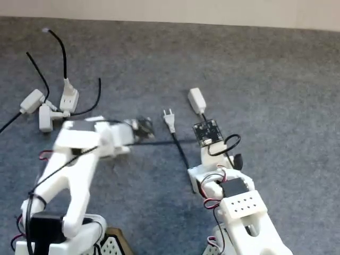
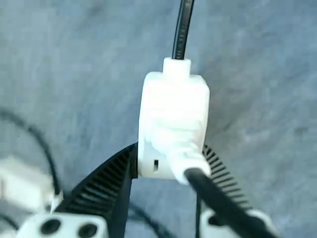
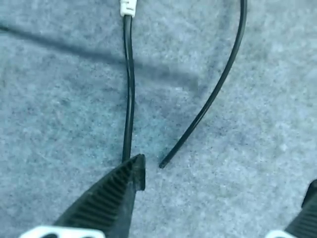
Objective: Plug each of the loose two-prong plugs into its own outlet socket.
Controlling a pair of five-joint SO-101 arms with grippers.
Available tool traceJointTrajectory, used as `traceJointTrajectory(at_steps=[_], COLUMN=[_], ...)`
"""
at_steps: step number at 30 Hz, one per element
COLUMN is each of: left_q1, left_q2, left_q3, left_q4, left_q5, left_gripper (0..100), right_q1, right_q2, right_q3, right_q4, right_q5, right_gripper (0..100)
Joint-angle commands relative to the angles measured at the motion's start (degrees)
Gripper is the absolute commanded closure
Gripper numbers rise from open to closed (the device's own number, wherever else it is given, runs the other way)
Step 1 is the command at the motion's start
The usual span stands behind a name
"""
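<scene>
**A:** Where is the loose plug?

**B:** We find a white two-prong plug [image 1: 169,119] lying flat on the grey tabletop [image 1: 276,79], near the middle, with its prongs pointing toward the far edge. Its black cord [image 1: 180,151] trails back toward the right arm [image 1: 239,202]. A free white socket [image 1: 196,98] lies just beyond it and a little to the right. The two are near each other but not touching.

**A:** And the jaws?

**B:** The left gripper [image 2: 171,154] has its jaws clamped on a held socket [image 2: 173,114], a white block raised above the tabletop. A seated plug [image 2: 187,161] sits in the block's near face, and a black cord leaves at each end. From above, we see this gripper blurred, just left of the loose plug.

**A:** The other one?

**B:** The right gripper [image 3: 225,178] hangs low over the tabletop with its jaws wide apart, gripping nothing. One jaw tip sits right at the loose plug's cord, though we cannot tell whether it touches. A second cord [image 3: 208,99] ends just beside that tip.

**A:** Anything else?

**B:** Over at the far left, we see a cluster of white pieces [image 1: 45,118] with black cords. They are too small for us to tell plugs from sockets.
</scene>
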Motion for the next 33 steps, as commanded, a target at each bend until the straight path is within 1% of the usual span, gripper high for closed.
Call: traceJointTrajectory(at_steps=[1, 4, 7, 10, 14, 20, 22, 26, 28, 29, 33], left_q1=[-9.5, -16.4, -23.3, -29.2, -34.0, -39.0, -40.7, -42.9, -42.9, -42.9, -39.8], left_q2=[-0.9, -0.7, 0.7, 6.9, 18.3, 31.0, 33.2, 33.8, 33.8, 33.8, 33.8], left_q3=[-7.5, -11.1, -14.0, -19.1, -27.6, -42.2, -46.7, -54.6, -58.9, -61.1, -67.7], left_q4=[2.5, 0.6, -2.6, -3.7, -2.3, 10.3, 14.9, 24.2, 28.7, 31.2, 40.2], left_q5=[3.1, 7.4, 9.7, 11.8, 14.4, 15.3, 15.3, 15.3, 15.3, 15.3, 15.3], left_gripper=[100, 99, 99, 99, 99, 98, 91, 70, 65, 64, 68], right_q1=[0.7, 0.7, 0.7, 0.7, 0.7, 0.7, 0.7, 0.7, 1.0, 1.9, 7.8], right_q2=[-0.7, -0.7, -0.7, -0.7, -0.7, -0.7, -0.7, -0.7, -0.7, -0.9, -0.7], right_q3=[-0.2, -0.2, -0.2, -0.2, -0.2, -0.2, -0.2, -0.2, -0.7, -1.1, -8.0], right_q4=[-0.9, -0.9, -0.8, -0.8, -0.8, -0.7, -0.7, -0.6, 1.5, 3.5, 10.5], right_q5=[0.4, 0.4, 0.4, 0.4, 0.4, 0.3, 0.3, 0.4, 0.5, 0.5, 0.3], right_gripper=[54.4, 54.4, 54.4, 54.4, 54.4, 54.4, 54.4, 54.4, 54.4, 54.4, 54.4])
